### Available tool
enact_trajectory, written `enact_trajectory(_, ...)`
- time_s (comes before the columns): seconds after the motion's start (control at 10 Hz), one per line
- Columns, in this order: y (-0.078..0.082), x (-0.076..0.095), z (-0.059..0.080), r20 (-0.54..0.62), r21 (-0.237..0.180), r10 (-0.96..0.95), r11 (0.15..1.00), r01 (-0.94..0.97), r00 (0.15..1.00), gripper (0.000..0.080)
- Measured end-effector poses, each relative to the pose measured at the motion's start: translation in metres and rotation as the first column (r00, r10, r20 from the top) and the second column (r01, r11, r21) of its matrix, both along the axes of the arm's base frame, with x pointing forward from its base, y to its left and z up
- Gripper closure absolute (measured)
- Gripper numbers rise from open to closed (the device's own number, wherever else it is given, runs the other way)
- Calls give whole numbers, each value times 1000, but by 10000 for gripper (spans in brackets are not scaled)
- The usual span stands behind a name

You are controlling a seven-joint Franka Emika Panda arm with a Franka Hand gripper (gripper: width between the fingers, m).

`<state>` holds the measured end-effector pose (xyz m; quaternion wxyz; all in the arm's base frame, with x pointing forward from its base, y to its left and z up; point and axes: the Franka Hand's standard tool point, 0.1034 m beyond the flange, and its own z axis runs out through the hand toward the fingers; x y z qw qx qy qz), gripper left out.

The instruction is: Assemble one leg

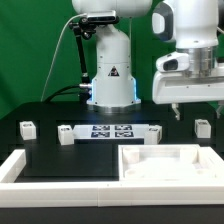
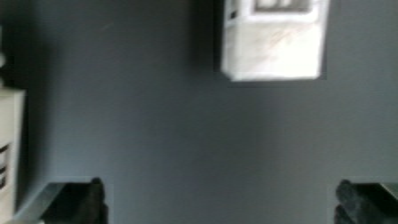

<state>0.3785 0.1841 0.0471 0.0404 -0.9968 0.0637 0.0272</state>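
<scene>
Several small white legs with marker tags stand on the black table in the exterior view: one at the far left (image 1: 28, 128), one left of the marker board (image 1: 66, 133), one right of it (image 1: 152, 131), and one at the right (image 1: 203, 128). My gripper (image 1: 197, 110) hangs open and empty above the right-hand leg, not touching it. In the wrist view a leg (image 2: 276, 40) lies ahead of the gripper (image 2: 221, 205), well clear of the dark fingertips (image 2: 71, 200). Another white part (image 2: 9, 140) shows at the frame edge.
The marker board (image 1: 110, 130) lies in front of the robot base (image 1: 110, 75). The large flat white piece with recesses (image 1: 165, 165) lies at the front right. A white L-shaped bar (image 1: 20, 172) runs along the front left.
</scene>
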Motion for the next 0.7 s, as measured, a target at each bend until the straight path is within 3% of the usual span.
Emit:
enact_trajectory(0.2, 3, -6, 1, -140, -18, 13, 1000, -15, 990, 150)
enact_trajectory(0.7, -4, -1, 1, -485, 4, 48, 999, -53, 873, 150)
